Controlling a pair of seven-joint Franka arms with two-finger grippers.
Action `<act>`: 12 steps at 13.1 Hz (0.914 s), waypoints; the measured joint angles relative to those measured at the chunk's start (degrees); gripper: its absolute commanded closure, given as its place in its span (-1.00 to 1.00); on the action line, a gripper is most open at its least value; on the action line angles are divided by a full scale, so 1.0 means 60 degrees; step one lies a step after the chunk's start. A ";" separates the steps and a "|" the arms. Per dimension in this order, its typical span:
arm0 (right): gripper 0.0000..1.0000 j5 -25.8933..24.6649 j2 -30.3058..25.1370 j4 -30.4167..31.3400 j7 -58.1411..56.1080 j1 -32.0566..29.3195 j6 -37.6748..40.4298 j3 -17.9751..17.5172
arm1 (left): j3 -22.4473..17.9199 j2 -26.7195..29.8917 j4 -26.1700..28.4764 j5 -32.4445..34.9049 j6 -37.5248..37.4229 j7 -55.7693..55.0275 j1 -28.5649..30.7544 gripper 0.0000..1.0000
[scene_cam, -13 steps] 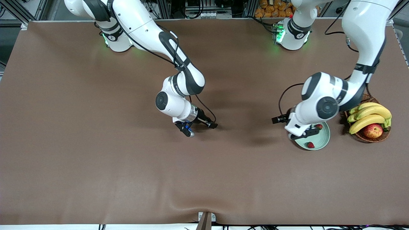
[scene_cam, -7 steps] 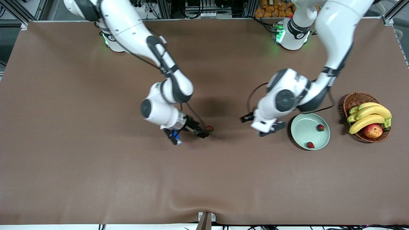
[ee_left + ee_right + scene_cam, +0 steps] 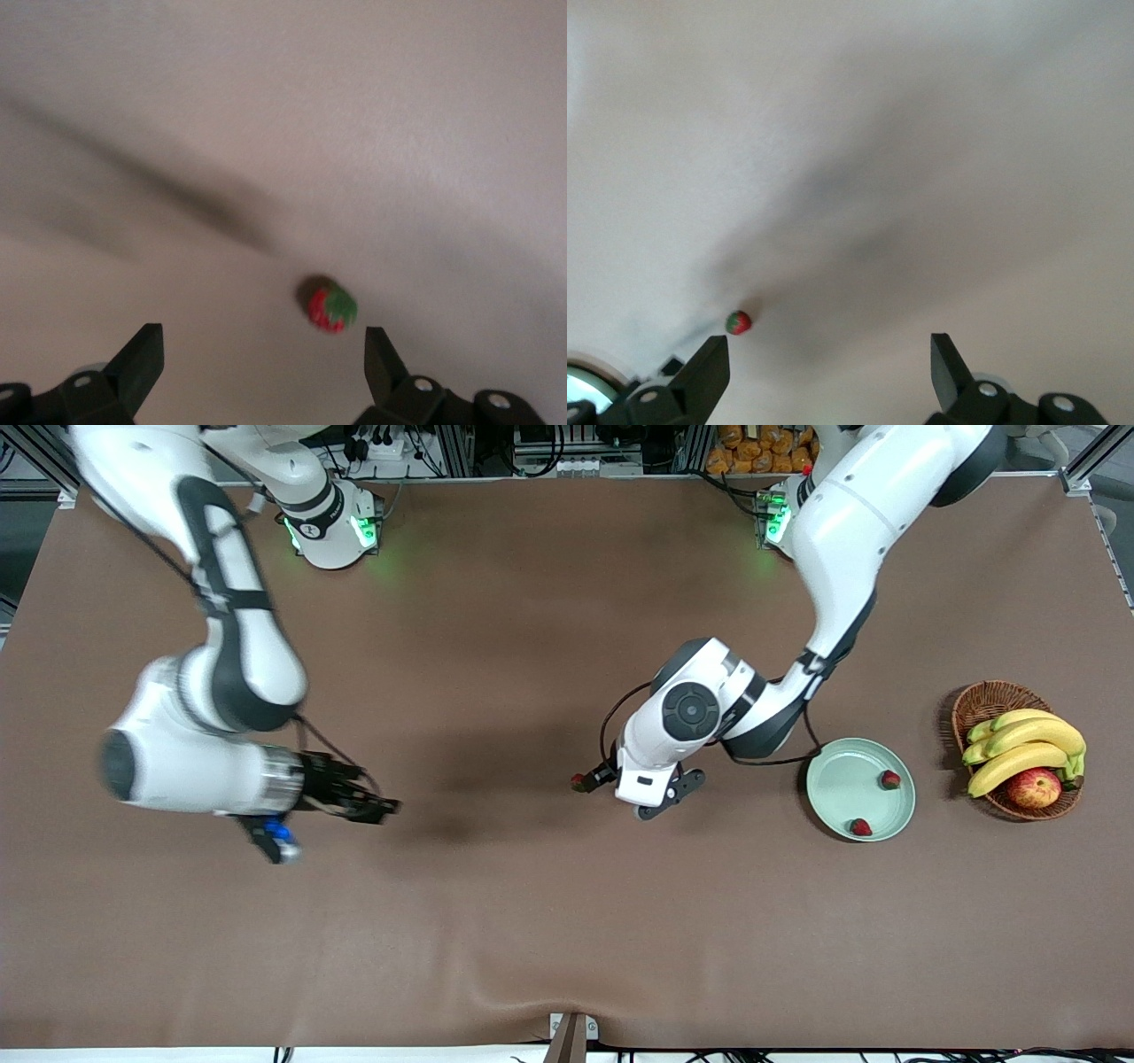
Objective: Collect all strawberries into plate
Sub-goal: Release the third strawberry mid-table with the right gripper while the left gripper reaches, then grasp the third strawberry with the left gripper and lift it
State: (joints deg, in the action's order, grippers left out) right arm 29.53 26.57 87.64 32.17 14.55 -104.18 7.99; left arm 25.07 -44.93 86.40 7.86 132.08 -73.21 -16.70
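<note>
The left pincer (image 3: 671,793) hangs low over the middle of the table (image 3: 496,921), its fingers spread wide and holding nothing. In the left wrist view a loose strawberry (image 3: 333,307) lies on the bare table just ahead of the two open fingers (image 3: 137,363), not yet between them. In the front view this same berry (image 3: 578,782) is a small red spot touching the edge of the wrist, toward the right arm's end of the table from the pincer. I judge that the pincer is placed here, open, because this berry is the next one to grasp.

The mint-green plate (image 3: 842,779) already carries two strawberries (image 3: 889,779), well apart from each other, so only one berry is left outside it. Just beside the plate stands a wicker basket (image 3: 983,700) with bananas (image 3: 1028,748) and an apple (image 3: 1034,787).

The right pincer (image 3: 376,808) is over empty table near the right arm's end, fingers also wide apart and empty; this arm is drawing back.
</note>
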 measured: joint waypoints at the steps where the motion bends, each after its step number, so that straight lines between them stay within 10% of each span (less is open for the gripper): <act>1: -1.00 -0.0218 -0.0200 -0.0052 -0.0602 -0.0377 0.0401 0.0000 | -0.0372 -0.0173 -0.0130 -0.0002 0.0388 -0.0052 -0.0445 -0.95; 12: -1.00 -0.4316 -0.2755 -0.0344 -0.5705 -0.1878 0.2571 -0.0012 | -0.1254 -0.1123 -0.0806 0.0360 0.1381 -0.0034 -0.1996 -0.28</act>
State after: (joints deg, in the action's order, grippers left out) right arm 3.64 10.04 85.57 -2.06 3.28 -88.76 7.91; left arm 17.55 -51.67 81.56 10.01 140.37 -73.41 -28.67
